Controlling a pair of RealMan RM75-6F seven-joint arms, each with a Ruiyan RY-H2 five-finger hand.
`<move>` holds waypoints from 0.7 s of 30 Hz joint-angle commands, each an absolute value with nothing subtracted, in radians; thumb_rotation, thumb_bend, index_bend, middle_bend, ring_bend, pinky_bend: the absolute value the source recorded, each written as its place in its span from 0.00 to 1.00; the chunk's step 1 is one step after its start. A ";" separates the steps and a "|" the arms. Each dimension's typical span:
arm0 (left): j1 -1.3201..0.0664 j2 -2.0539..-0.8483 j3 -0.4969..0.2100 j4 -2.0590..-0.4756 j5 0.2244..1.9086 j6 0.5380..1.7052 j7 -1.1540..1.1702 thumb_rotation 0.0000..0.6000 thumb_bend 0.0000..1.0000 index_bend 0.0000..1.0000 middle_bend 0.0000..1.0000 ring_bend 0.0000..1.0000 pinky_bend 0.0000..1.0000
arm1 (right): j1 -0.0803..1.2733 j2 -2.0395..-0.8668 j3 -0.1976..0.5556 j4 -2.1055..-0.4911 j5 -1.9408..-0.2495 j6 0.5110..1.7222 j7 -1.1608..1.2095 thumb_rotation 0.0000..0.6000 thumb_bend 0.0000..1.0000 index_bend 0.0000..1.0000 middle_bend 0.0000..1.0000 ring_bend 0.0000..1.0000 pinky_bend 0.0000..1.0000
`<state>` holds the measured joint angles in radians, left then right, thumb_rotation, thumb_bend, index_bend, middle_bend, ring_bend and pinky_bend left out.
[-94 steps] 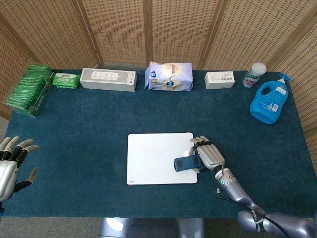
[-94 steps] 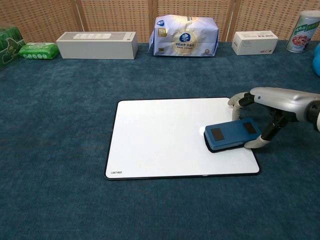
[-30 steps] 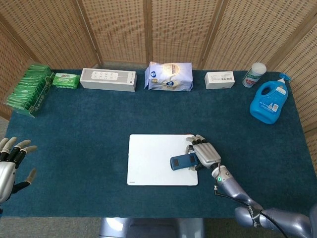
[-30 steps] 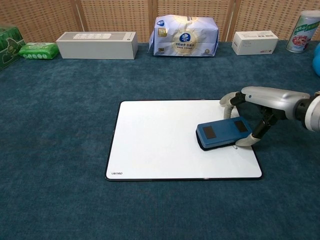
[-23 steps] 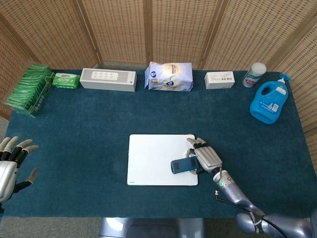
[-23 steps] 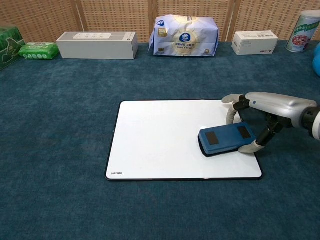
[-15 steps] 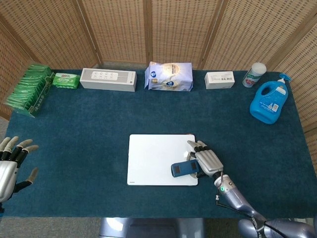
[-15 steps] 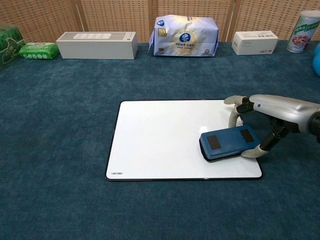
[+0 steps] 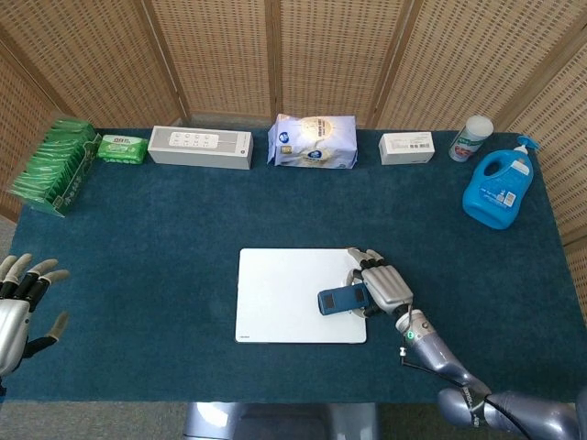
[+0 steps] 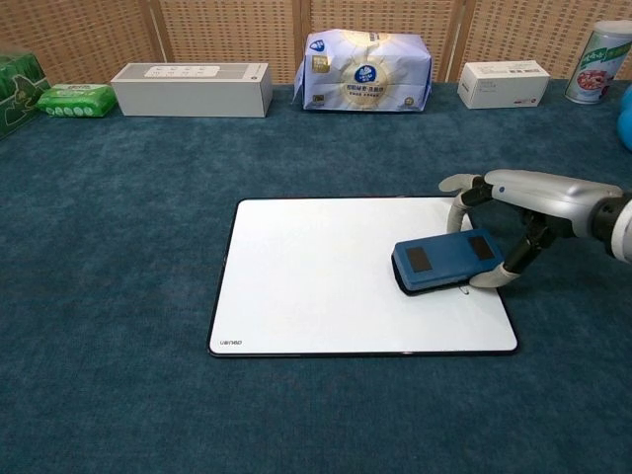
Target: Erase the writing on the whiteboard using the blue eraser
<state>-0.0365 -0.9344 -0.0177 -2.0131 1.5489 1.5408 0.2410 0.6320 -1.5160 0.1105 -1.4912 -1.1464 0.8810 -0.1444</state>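
The right hand (image 10: 513,222) grips the blue eraser (image 10: 444,262) flat on the clean white whiteboard (image 10: 316,276), while the left hand (image 9: 23,293) holds nothing, fingers spread.

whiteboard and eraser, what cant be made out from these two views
- Whiteboard surface under the blue eraser: covered in both views, so any writing there is unknown.
- Faint mark at the eraser's near edge: chest view, too small to read.
- Right hand fingers behind the eraser: head view, hidden by the hand's back.
- Left hand: head view, cut by the frame edge; absent from chest view.
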 commanded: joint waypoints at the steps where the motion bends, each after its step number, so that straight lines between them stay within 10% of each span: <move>1: -0.036 -0.934 -0.018 -2.013 1.549 1.541 0.240 1.00 0.43 0.25 0.21 0.07 0.00 | 0.638 -1.524 0.116 -1.474 -1.140 0.869 -0.134 1.00 0.22 0.75 0.00 0.00 0.00; 21: -0.054 -0.936 -0.026 -2.021 1.552 1.522 0.251 1.00 0.43 0.25 0.21 0.07 0.00 | 0.559 -1.516 0.072 -1.557 -1.190 0.985 -0.150 1.00 0.22 0.75 0.00 0.00 0.00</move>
<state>-0.0540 -0.9358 -0.0261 -2.0203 1.5518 1.5216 0.2508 0.5644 -1.5170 0.0737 -1.5507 -1.1839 0.9787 -0.1483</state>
